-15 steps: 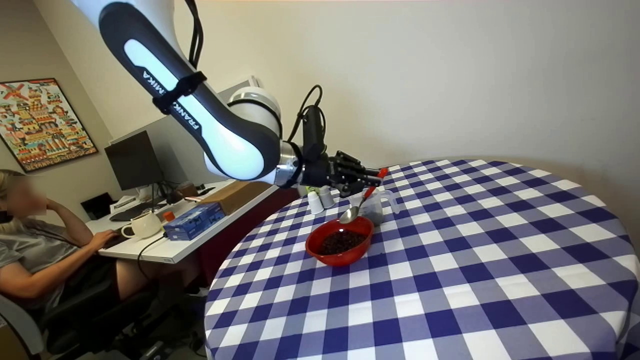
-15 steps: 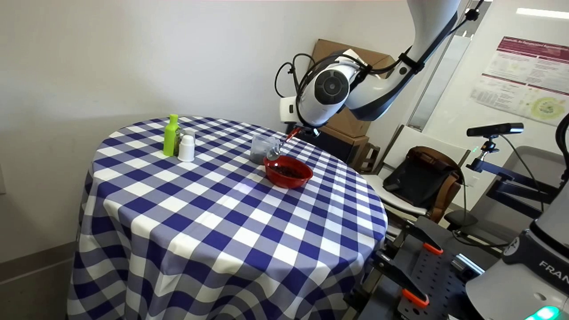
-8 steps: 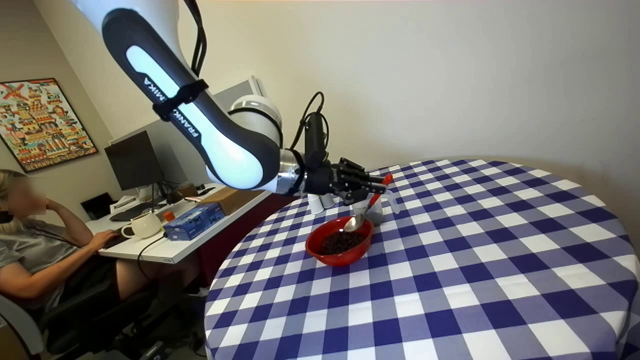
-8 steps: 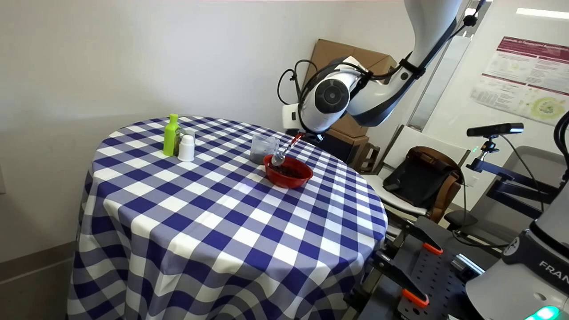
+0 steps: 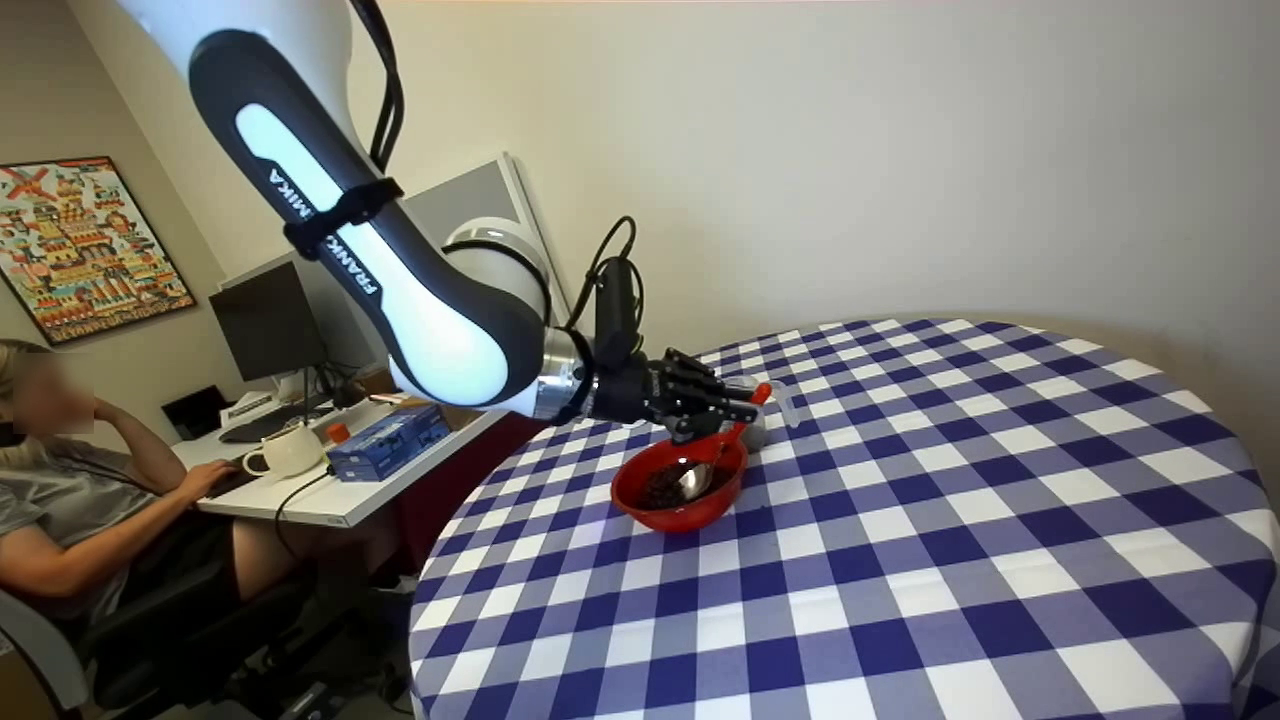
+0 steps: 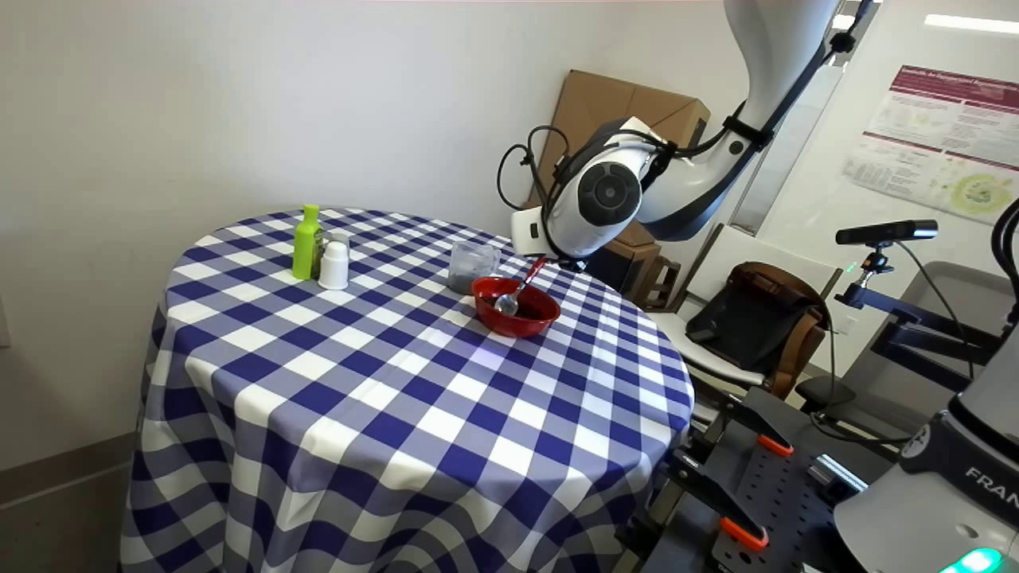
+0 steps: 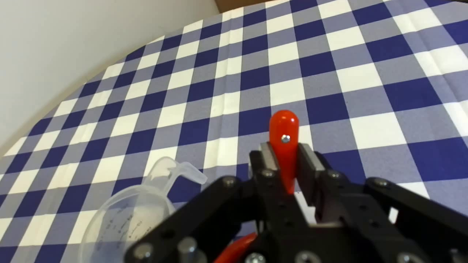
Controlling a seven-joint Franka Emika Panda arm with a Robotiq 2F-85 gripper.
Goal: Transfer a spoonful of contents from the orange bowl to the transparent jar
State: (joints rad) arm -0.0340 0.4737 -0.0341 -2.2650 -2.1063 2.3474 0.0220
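My gripper (image 7: pixel 288 159) is shut on the red handle of a spoon (image 7: pixel 284 146), which points up between the pads in the wrist view. The spoon's metal end (image 5: pixel 694 482) slants down inside the orange bowl (image 5: pixel 680 516), against the dark contents; how far it is sunk in cannot be made out. In an exterior view the bowl (image 6: pixel 516 325) also shows the metal end leaning in it. Behind the bowl stands the transparent jar (image 6: pixel 471 268), a clear vessel with a handle and printed marks; in the wrist view the jar (image 7: pixel 120 223) is lower left.
A green bottle (image 6: pixel 306 243) and a white stacked item (image 6: pixel 333 267) stand farther along the checked tablecloth (image 6: pixel 414 382). A wall runs behind the table. Beside it is a desk with a blue box (image 5: pixel 390 442), where a person sits.
The gripper has come down, lowering the spoon from above the bowl's rim into the dark contents. The spoon's metal end has moved toward the bowl's middle. Bowl and jar stay put.
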